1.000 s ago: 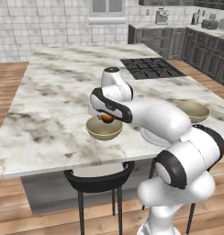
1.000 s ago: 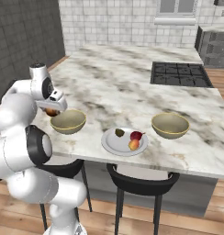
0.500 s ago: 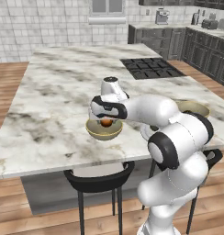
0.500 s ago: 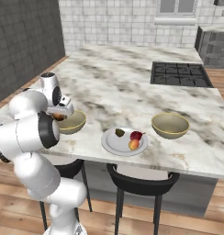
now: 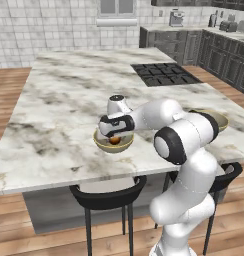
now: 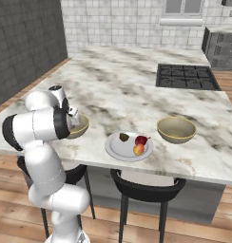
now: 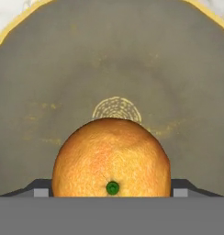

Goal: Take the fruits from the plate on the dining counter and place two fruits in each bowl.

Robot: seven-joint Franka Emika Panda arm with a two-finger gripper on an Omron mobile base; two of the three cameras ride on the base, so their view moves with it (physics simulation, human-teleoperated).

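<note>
Item: round orange fruit, sitting gripped between the closed two-finger gripper, hanging directly above the hollow of the deep tan-olive bowl near the marble dining counter's front edge.

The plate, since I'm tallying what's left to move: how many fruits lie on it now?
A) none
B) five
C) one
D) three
D: in the right base view the plate holds a dark fruit, a reddish fruit and a yellowish fruit; the orange sits at the pincer over the bowl.
</note>
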